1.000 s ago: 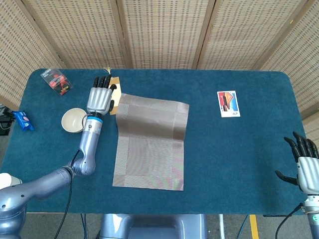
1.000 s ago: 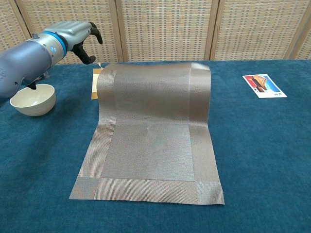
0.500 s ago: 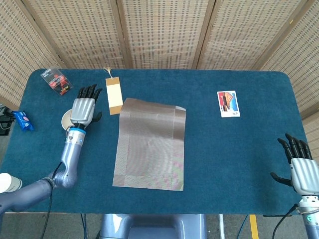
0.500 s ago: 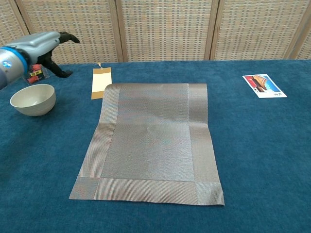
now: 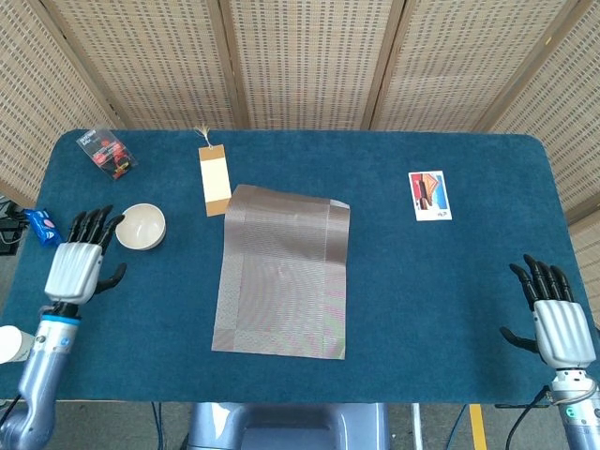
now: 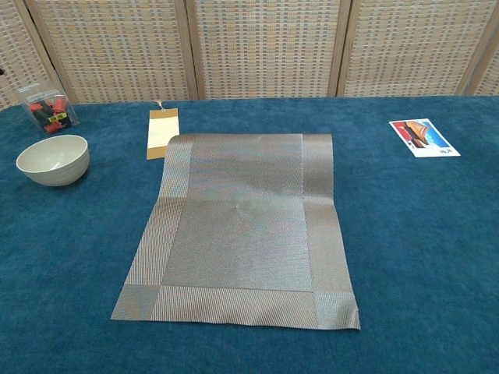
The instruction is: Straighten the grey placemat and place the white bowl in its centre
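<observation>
My left hand (image 5: 75,267) and right hand (image 5: 559,323) are hovering with fingers apart at the desk's (image 5: 450,281) front corners, hidden from chest view; the grey placemat (image 5: 284,270) is lying mid-desk with its far end curled up, the white bowl (image 5: 141,226) apart near the left edge.

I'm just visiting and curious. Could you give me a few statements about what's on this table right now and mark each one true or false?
1. The round white bowl sits on the grey woven placemat. False: it stands on the blue tablecloth, apart from the mat, toward the robot's left.
2. The left hand holds nothing, its fingers apart. True.
3. The right hand grips the small picture card. False: it holds nothing, and the card lies well away from it.
4. A tan paper tag lies just past the placemat's far left corner. True.
5. The placemat lies flat on the table. False: its far end is curled up.
</observation>
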Robot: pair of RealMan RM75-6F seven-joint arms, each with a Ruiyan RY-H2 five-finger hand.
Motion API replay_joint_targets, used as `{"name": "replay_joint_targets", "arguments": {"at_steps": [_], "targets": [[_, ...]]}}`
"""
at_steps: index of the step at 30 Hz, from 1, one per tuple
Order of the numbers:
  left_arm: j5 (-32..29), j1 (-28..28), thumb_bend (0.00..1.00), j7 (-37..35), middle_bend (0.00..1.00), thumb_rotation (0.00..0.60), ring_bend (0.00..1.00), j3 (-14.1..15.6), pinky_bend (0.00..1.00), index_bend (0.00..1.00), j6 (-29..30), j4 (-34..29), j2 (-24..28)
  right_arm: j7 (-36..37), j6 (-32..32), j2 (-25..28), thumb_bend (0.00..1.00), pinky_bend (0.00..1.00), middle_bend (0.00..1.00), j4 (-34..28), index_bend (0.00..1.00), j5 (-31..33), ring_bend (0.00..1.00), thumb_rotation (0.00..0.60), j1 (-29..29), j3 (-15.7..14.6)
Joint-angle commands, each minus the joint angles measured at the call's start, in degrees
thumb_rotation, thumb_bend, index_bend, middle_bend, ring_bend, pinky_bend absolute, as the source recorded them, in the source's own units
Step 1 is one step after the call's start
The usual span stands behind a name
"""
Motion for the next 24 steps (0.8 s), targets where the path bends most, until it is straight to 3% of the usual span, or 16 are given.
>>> {"name": "replay_joint_targets", "arguments": {"at_steps": [1, 8, 17, 24], "targets": [[3.08, 4.34, 0.34, -2.17, 0.0, 0.6, 0.0, 3.56, 0.0, 0.1, 3.67, -2.57, 2.82, 0.22, 0.35, 0.07, 0.04, 0.0, 0.0, -0.04, 0.13, -0.25, 0.0, 0.6, -0.17, -0.08], [8.96, 12.09, 0.34, -3.7, 0.0, 0.6, 0.0, 8.03, 0.0, 0.1, 13.14, 1.12, 2.68, 0.5, 1.16, -0.2, 0.03, 0.0, 0.0, 0.52, 0.13, -1.81, 0.0, 0.6, -0.23, -0.47], [11.03, 14.11, 0.34, -7.22, 0.0, 0.6, 0.0, 7.93, 0.0, 0.1, 14.29, 4.91, 1.65, -4.38, -0.11, -3.45, 0.03, 0.0, 0.0, 0.57, 0.13, -6.93, 0.0, 0.6, 0.32, -4.04], [12.86, 14.94, 0.34, -9.57, 0.0, 0.6, 0.0, 7.43, 0.0, 0.1, 15.21, 5.26, 1.85, -7.61, -5.12, -7.72, 0.03, 0.0, 0.0, -3.6, 0.14, -12.92, 0.0, 0.6, 2.78, -8.13]]}}
